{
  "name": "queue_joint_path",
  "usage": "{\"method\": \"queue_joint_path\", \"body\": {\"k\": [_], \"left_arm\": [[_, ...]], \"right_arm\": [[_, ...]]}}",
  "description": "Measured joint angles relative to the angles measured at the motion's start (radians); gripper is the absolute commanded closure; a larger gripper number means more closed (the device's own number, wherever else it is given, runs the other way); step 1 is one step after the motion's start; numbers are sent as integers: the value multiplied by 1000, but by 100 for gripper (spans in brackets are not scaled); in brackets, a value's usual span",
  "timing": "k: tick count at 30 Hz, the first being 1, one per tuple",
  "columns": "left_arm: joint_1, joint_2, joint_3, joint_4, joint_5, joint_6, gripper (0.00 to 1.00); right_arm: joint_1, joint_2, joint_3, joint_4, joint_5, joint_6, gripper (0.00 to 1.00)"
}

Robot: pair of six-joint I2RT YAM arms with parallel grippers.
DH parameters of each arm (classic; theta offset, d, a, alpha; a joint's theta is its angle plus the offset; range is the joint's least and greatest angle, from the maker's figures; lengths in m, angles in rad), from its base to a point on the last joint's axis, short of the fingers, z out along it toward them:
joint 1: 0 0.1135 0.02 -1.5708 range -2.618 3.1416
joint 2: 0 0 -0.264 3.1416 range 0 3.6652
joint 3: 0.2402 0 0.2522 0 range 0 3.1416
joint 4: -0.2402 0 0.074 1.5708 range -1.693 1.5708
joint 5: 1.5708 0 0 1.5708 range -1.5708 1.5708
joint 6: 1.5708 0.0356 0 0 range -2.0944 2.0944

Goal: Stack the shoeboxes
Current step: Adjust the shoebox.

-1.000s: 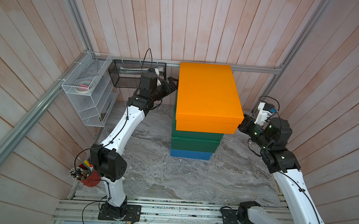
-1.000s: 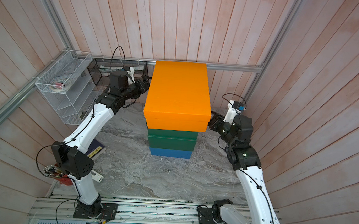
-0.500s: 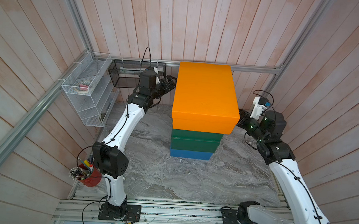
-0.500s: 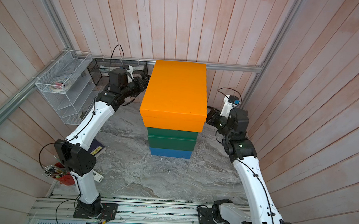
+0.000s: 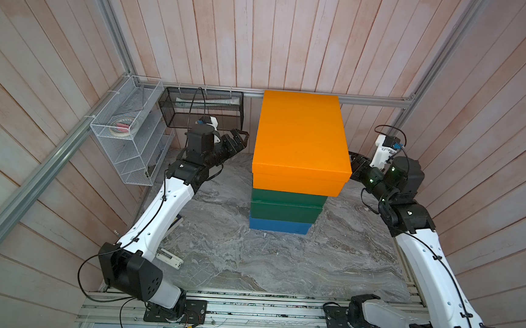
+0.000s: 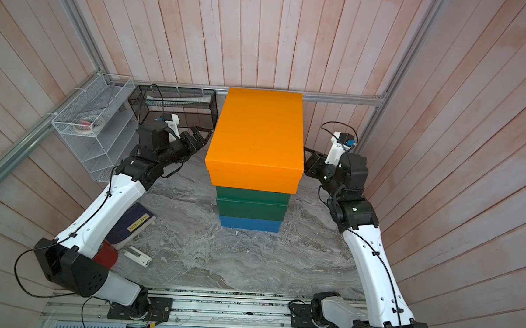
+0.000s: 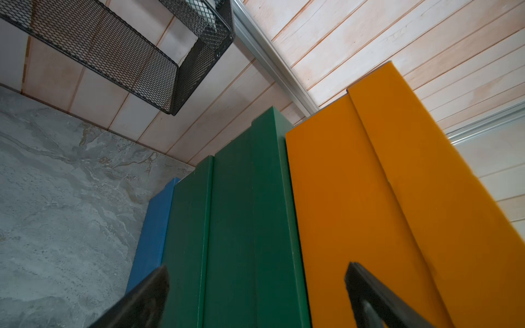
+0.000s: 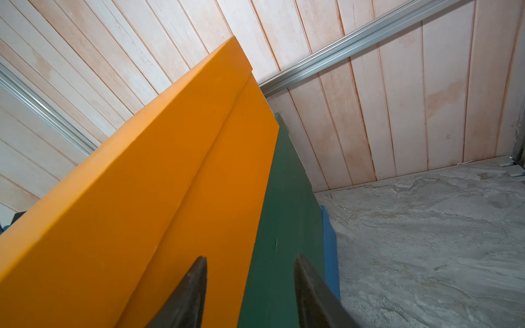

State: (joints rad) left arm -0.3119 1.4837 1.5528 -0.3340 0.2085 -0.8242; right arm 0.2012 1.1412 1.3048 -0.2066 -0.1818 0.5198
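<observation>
Left wrist view looks along the side of the stack: the blue shoebox (image 7: 153,227) lies on the grey marbled bench (image 7: 56,198), two dark green shoeboxes are above it, the lower green shoebox (image 7: 187,241) and the upper green shoebox (image 7: 252,227), and the orange shoebox (image 7: 369,213) is on top. The left pincer (image 7: 257,269) stands fully open, and its two dark fingers (image 7: 142,301) sit wide apart at the picture's edge with nothing between them.

In both top views the four boxes form one column in the middle of the bench, close to the back wall, with the orange lid (image 5: 301,136) (image 6: 257,129) uppermost and each lid on. The left pincer (image 5: 241,139) is just beside the orange box's side on the robot's left. I cannot tell whether it touches.

The right pincer (image 5: 352,166) is at the opposite side of the same box, level with its lower half. In the right wrist view its fingers (image 8: 193,289) are parted about halfway and clamp nothing. They point at the seam between the orange side and the green one below. Contact with the box cannot be made out.

A black mesh basket (image 5: 202,110) and a white wire rack (image 5: 130,136) hang on the walls behind the left arm. A navy book with a yellow label (image 6: 131,222) lies on the bench under that arm, well apart from the stack.
</observation>
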Motion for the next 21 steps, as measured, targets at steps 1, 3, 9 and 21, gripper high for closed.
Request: {"method": "queue_joint_path", "body": {"k": [1, 3, 9, 21], "left_arm": [[-8, -5, -6, 1, 1, -4, 0], [-32, -5, -6, 8, 1, -7, 0], [-71, 0, -6, 8, -1, -6, 0], [-66, 111, 115, 6, -8, -6, 0]], "right_arm": [[0, 3, 0, 2, -1, 0, 49], [0, 6, 0, 5, -3, 2, 49], [0, 8, 0, 19, -3, 4, 49], [-7, 75, 13, 53, -6, 4, 49]]}}
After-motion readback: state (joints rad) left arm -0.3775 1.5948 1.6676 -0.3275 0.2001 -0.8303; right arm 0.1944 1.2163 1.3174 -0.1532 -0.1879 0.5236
